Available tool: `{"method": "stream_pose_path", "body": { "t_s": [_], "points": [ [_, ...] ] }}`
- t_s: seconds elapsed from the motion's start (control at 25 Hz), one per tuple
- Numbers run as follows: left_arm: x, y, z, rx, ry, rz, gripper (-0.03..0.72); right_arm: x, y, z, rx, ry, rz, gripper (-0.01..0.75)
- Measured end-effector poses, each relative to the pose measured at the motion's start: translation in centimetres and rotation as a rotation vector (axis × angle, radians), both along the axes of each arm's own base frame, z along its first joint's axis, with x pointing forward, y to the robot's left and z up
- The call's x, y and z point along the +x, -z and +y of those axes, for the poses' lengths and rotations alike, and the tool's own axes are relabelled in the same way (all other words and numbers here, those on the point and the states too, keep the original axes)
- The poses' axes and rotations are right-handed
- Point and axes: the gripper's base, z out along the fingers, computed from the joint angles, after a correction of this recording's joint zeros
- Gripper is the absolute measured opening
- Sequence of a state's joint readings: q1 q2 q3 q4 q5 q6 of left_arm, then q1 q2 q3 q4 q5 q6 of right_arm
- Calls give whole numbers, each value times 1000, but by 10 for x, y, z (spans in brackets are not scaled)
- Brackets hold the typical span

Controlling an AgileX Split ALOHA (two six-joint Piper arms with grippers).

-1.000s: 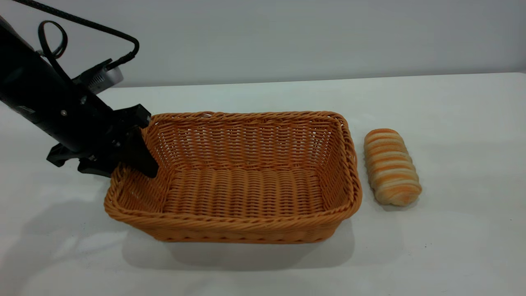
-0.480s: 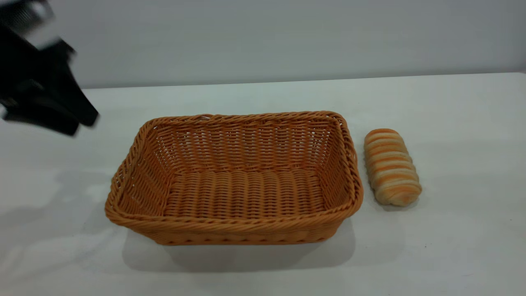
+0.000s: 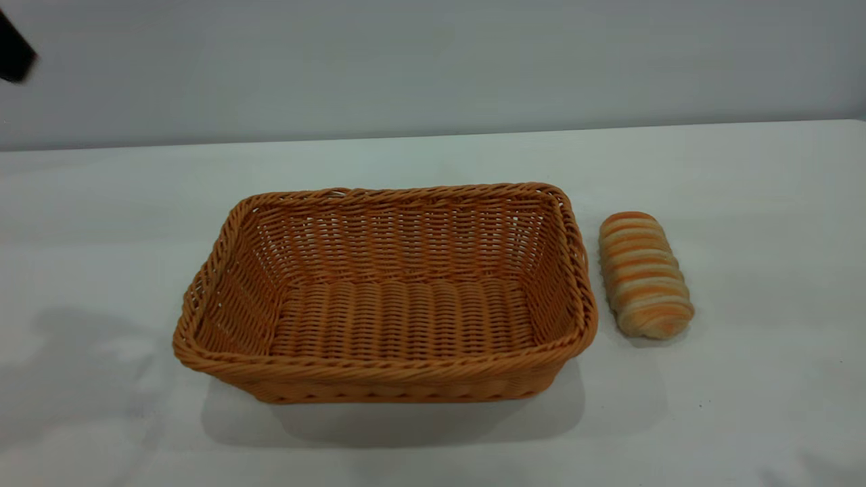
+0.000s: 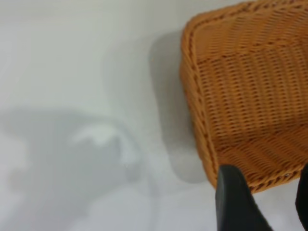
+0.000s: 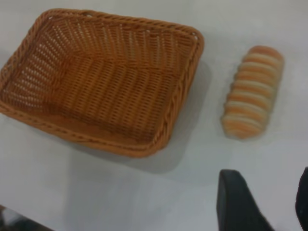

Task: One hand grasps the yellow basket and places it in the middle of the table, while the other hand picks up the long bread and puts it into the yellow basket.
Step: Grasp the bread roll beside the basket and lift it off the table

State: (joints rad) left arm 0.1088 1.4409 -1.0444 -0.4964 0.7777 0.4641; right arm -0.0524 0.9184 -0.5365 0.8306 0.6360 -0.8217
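Note:
The yellow basket stands empty in the middle of the white table. The long bread lies on the table just to its right, apart from it. My left gripper is open and empty, raised above the table off the basket's left end; only a black tip of it shows at the exterior view's top left corner. My right gripper is open and empty, high above the table near the bread and the basket; it is out of the exterior view.
A plain grey wall rises behind the table's far edge.
My left gripper has moved off the basket's left rim, lifted and pulled away up and left, almost out of the exterior view. Basket and bread have stayed put.

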Motion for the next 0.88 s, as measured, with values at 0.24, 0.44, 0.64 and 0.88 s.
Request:
{"method": "stream_pose_path", "body": {
  "t_s": [0.24, 0.44, 0.64, 0.88],
  "points": [
    [-17, -20, 2, 42, -22, -27, 366, 71, 15, 9, -30, -55, 58, 347],
    [-22, -22, 1, 40, -17, -17, 366, 128, 65, 23, -130, -58, 136, 347],
    [-23, -22, 1, 39, -17, -13, 367, 169, 117, 33, -169, -58, 237, 347],
    [-23, -21, 1, 43, -16, -12, 368, 197, 166, 43, -191, -89, 317, 347]
  ]
}}
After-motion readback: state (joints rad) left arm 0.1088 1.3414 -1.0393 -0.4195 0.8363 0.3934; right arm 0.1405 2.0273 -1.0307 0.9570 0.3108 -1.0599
